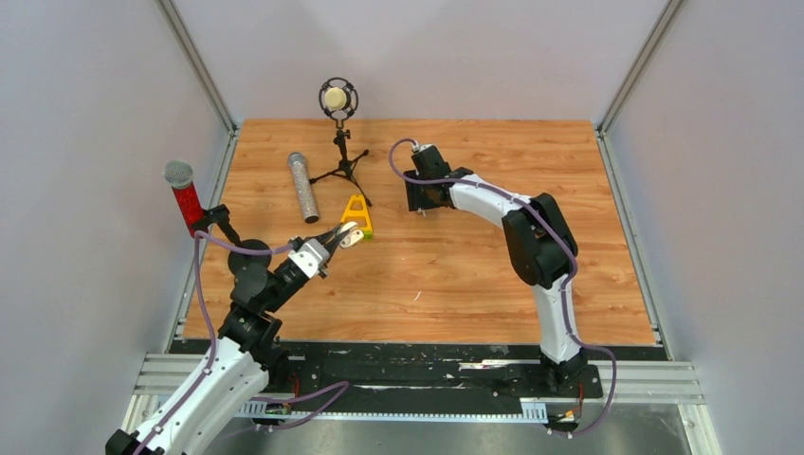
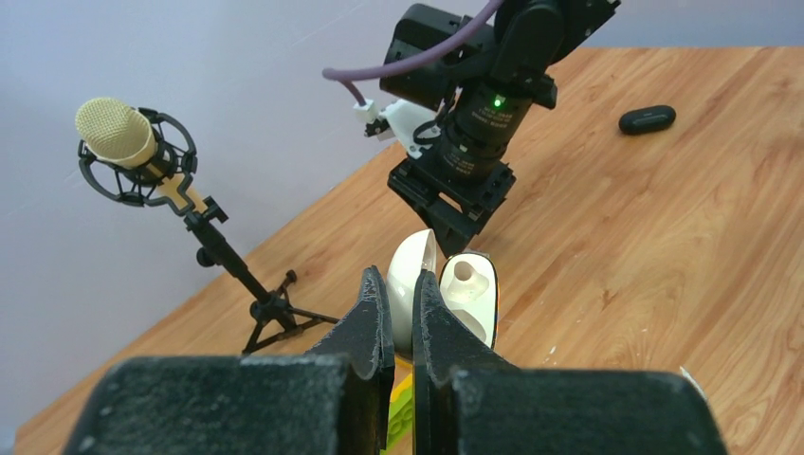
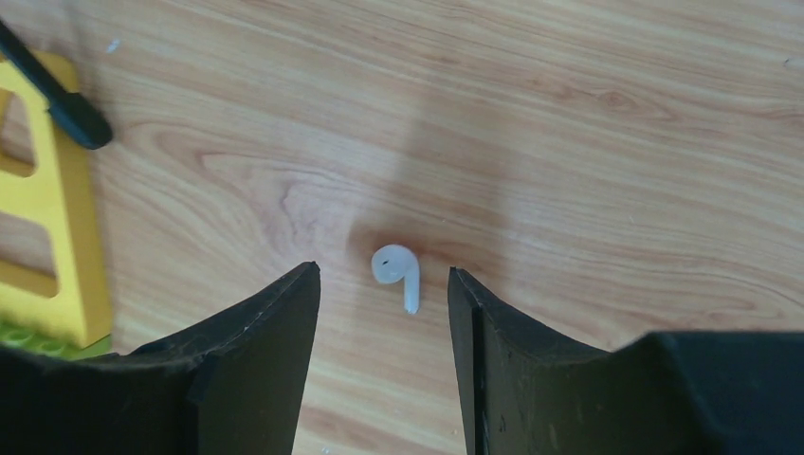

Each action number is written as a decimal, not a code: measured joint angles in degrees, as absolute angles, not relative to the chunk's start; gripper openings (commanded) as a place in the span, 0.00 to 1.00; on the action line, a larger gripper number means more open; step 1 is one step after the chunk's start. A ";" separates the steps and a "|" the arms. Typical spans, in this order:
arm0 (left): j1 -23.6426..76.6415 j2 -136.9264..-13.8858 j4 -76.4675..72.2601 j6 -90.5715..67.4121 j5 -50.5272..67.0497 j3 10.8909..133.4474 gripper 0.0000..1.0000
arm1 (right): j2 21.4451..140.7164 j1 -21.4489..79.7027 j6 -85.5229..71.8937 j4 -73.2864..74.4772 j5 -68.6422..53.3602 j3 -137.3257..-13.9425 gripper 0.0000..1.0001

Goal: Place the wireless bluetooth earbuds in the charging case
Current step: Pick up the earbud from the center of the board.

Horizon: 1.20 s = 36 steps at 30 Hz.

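Note:
The white charging case (image 2: 471, 290) hangs open above the table, an empty socket showing in its body. My left gripper (image 2: 399, 278) is shut on the case's raised lid (image 2: 413, 268); from above the case (image 1: 352, 235) sits at the left fingertips (image 1: 339, 236). One white earbud (image 3: 396, 268) lies on the wood, stem toward the camera. My right gripper (image 3: 381, 271) points down over it, open, one finger on each side with a gap to the earbud on both. In the top view the right gripper (image 1: 423, 209) is mid-table, right of the case. No other earbud shows.
A yellow triangular piece (image 1: 357, 214) on a green brick lies just under the case. A cream microphone on a black tripod (image 1: 338, 102), a silver microphone (image 1: 303, 187) and a red one (image 1: 185, 196) are to the back left. A black oval object (image 2: 648, 118) lies beyond the right arm.

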State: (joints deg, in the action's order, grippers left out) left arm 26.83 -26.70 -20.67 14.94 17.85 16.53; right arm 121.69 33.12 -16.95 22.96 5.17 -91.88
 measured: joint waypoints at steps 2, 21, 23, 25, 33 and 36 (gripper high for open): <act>26.83 -26.74 -20.88 14.57 17.87 16.53 0.00 | 123.22 33.15 -15.86 23.33 5.98 -92.86 0.52; 26.50 -26.85 -22.13 13.21 17.87 16.53 0.00 | 126.15 31.94 -11.05 24.21 1.63 -94.72 0.44; 26.48 -26.85 -22.11 13.13 17.87 16.53 0.00 | 126.34 31.79 -10.81 24.21 0.56 -95.02 0.54; 26.46 -26.85 -22.11 13.10 17.87 16.53 0.00 | 126.34 31.73 -10.37 24.21 -0.21 -95.13 0.58; 26.46 -26.85 -22.11 13.02 17.89 16.53 0.00 | 126.34 31.73 -0.43 24.25 -4.86 -95.22 0.54; 26.44 -26.85 -22.11 12.95 17.89 16.53 0.00 | 126.34 31.73 4.82 24.56 -6.68 -95.13 0.51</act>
State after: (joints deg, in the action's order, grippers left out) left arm 26.44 -26.85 -22.11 12.95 17.89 16.53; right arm 126.34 31.73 4.82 24.56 -6.68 -95.13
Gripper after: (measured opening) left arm 0.049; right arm 0.540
